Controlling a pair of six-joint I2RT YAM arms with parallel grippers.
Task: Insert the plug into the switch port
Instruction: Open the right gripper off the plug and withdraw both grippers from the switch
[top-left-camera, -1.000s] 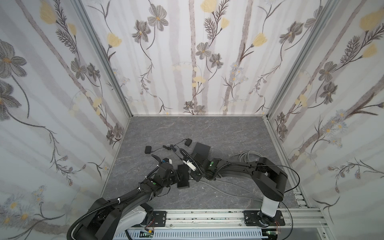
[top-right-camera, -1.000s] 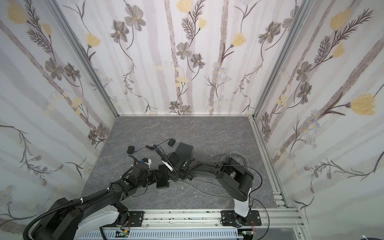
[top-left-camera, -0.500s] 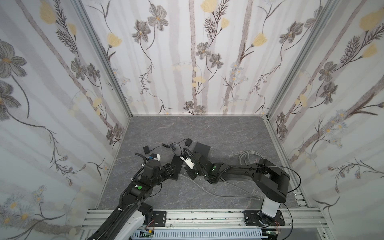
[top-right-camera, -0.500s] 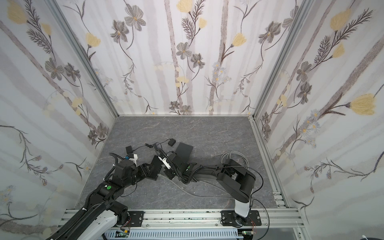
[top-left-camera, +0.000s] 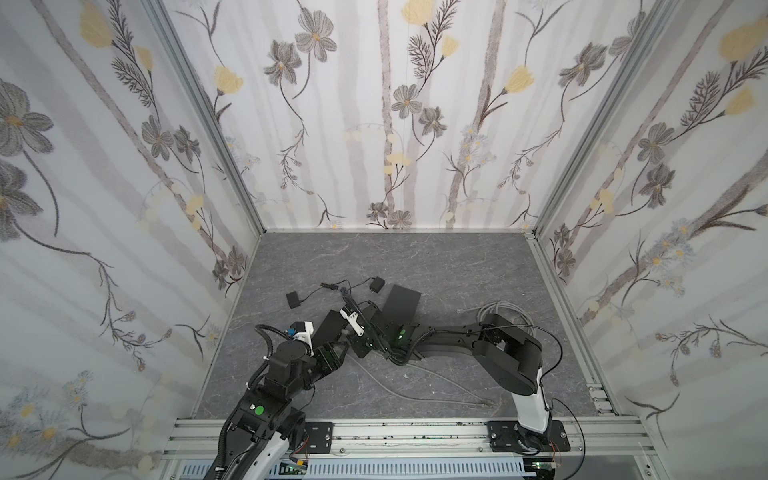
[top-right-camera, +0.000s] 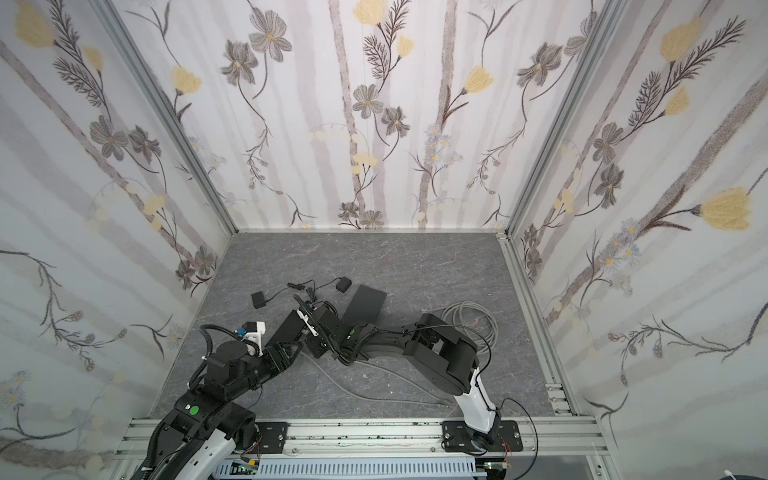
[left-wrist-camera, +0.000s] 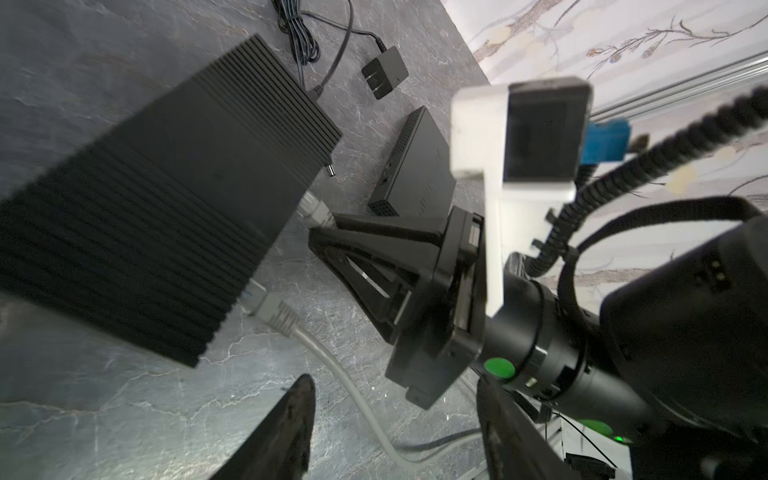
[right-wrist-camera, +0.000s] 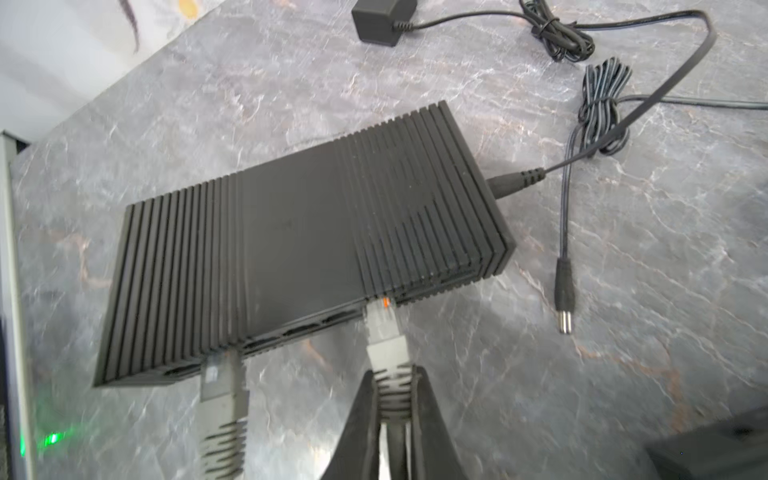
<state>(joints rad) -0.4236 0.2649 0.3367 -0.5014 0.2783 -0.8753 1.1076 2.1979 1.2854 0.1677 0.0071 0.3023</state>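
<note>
Switch (right-wrist-camera: 299, 241) held tilted off table (right-wrist-camera: 623, 374). Plug (right-wrist-camera: 384, 328) pinched at boot by right gripper (right-wrist-camera: 392, 376). Plug tip set at front port, depth of seating cannot be told. Second plug (right-wrist-camera: 220, 374) seen in port near switch end. Left gripper (left-wrist-camera: 392, 380) spread, nothing held, kept apart from switch.

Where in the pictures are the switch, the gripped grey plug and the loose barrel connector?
switch (right-wrist-camera: 299, 232), right wrist view, flat top
grey plug (right-wrist-camera: 384, 336), right wrist view, body
barrel connector (right-wrist-camera: 565, 291), right wrist view, sleeve
</note>
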